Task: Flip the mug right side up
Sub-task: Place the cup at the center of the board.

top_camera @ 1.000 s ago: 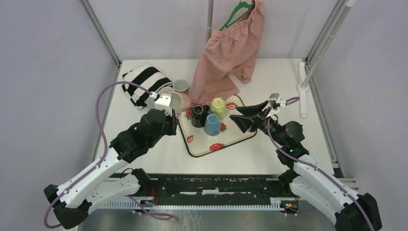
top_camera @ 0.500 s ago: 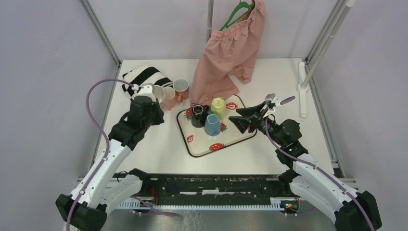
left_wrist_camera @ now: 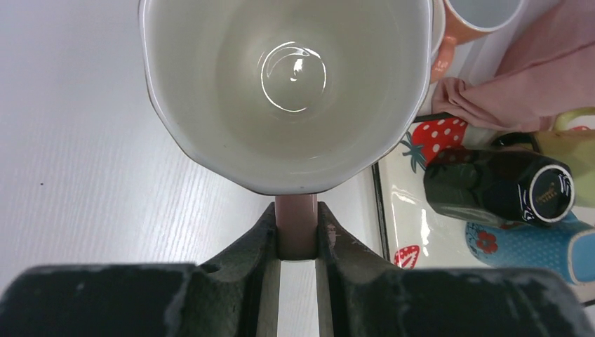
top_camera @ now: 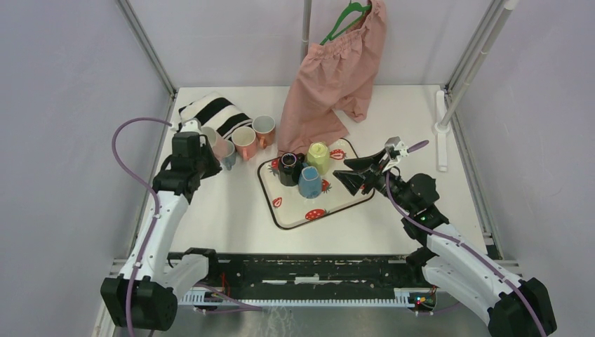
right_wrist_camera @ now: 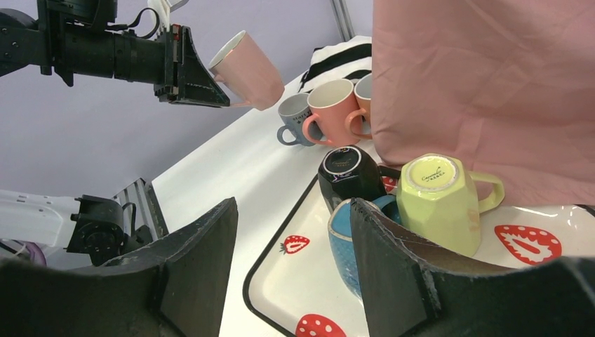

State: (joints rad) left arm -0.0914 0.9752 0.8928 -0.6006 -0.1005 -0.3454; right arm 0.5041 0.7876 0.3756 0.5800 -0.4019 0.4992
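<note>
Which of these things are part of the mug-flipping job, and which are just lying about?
Job: pale pink ceramic mug, gripped by its handle in the left hand; black mug and yellow-green mug, bottoms up, plus blue mug, on the strawberry-print tray.
Lying about: black-and-white striped cloth; pink shorts on green hanger; grey mug, salmon mug, orange mug, standing upright.

I get an overhead view from behind both arm bases, looking down over the whole white table (top_camera: 231, 217). My left wrist camera looks steeply down, very close; my right wrist camera looks low across the strawberry-printed white tray (right_wrist_camera: 273, 281), which all three views share.
</note>
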